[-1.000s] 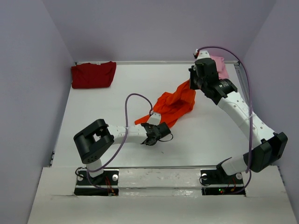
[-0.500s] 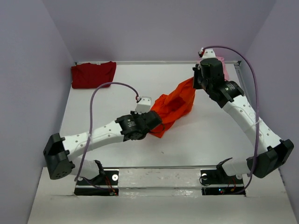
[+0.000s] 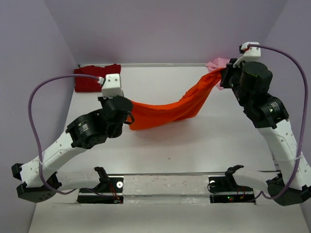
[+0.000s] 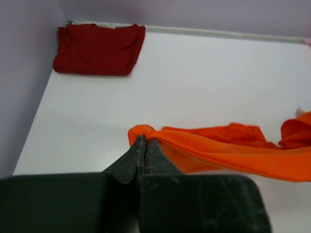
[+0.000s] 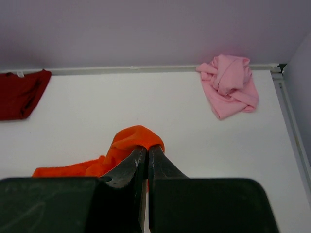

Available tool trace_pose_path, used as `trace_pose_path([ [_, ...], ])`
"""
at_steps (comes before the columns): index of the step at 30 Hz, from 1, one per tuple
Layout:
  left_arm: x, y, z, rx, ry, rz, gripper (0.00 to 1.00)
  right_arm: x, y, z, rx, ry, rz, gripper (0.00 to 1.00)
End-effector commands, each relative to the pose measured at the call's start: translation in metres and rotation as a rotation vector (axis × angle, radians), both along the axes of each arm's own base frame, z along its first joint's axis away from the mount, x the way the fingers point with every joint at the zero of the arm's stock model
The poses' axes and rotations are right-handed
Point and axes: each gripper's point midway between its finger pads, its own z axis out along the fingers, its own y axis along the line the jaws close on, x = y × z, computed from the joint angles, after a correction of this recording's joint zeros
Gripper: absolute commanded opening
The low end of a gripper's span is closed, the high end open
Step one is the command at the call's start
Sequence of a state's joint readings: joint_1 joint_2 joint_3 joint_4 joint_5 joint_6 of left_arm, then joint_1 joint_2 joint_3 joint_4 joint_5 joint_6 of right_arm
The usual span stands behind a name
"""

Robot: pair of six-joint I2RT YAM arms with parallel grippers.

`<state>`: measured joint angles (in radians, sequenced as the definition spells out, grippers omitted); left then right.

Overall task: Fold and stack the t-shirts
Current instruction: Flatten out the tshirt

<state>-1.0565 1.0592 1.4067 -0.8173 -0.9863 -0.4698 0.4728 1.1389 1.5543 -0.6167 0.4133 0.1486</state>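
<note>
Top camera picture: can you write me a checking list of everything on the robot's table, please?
Surface: white table, no spills seen.
Job's things: orange t-shirt strung between both claws, sagging in the middle; dark red t-shirt lying flat, far left corner; pink t-shirt crumpled, far right corner.
Clutter: nothing seen.
Claws: left claw shut on orange t-shirt; right claw shut on its other end.
Cables: purple cables loop off each arm, away from the shirts.
Surroundings: plain lilac walls.

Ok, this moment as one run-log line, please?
left gripper: shut on orange t-shirt | right gripper: same shirt | shirt: sagging between them | dark red t-shirt: far left | pink t-shirt: far right
</note>
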Motion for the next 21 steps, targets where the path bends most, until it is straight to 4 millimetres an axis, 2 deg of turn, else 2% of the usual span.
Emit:
trace_pose_path([
  [1, 0.001, 0.049, 0.062, -0.016, -0.147, 0.132, 0.0, -0.023, -0.033, 0.08, 0.04, -0.204, -0.102, 0.0],
  [4, -0.001, 0.063, 0.078, -0.022, -0.176, 0.157, 0.0, -0.035, -0.05, 0.103, 0.047, -0.26, -0.162, 0.0],
  [8, -0.006, 0.082, 0.107, -0.05, -0.228, 0.203, 0.0, -0.047, -0.059, 0.126, 0.067, -0.316, -0.176, 0.0],
  [9, -0.008, 0.086, 0.119, -0.069, -0.254, 0.215, 0.0, -0.049, -0.059, 0.134, 0.072, -0.349, -0.167, 0.0],
  [14, -0.011, 0.097, 0.149, -0.069, -0.3, 0.228, 0.0, -0.062, -0.055, 0.163, 0.097, -0.45, -0.11, 0.0],
  [19, -0.016, 0.101, 0.183, -0.124, -0.353, 0.21, 0.0, -0.072, -0.05, 0.182, 0.134, -0.514, -0.052, 0.0],
  [21, -0.013, 0.1, 0.188, -0.098, -0.364, 0.215, 0.0, -0.069, -0.05, 0.186, 0.137, -0.518, -0.06, 0.0],
])
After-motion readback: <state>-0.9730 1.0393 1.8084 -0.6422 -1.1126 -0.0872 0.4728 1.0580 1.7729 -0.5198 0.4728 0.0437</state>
